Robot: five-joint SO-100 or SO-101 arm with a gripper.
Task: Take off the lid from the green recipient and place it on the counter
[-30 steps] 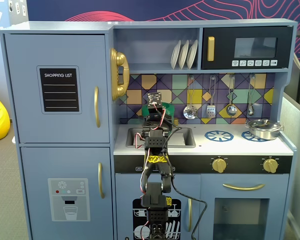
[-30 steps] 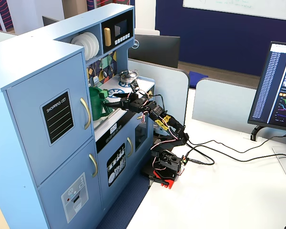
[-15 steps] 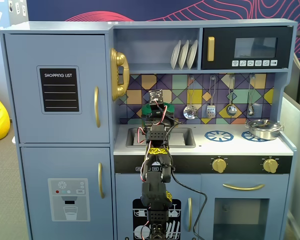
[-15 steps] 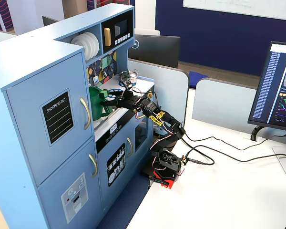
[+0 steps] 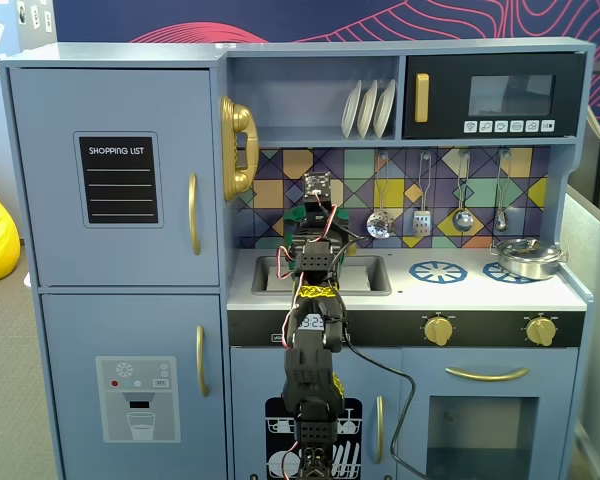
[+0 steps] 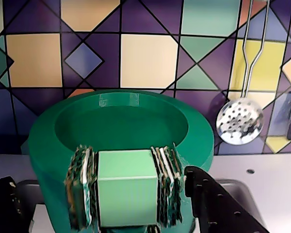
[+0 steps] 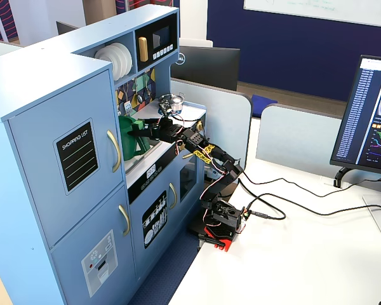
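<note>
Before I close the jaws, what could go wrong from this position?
1. The gripper stands open around the green recipient at its ribbed panel, below the lid; closing here would likely grab or tip the whole container.
2. The slotted spoon hangs close on the right in the wrist view; a lift swinging that way could knock it.
3. The sink lies just in front, so a dropped lid might fall in.

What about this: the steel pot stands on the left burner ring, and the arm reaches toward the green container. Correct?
No. In a fixed view the steel pot stands on the right burner ring, not the left. The arm does reach toward the green container.
</note>
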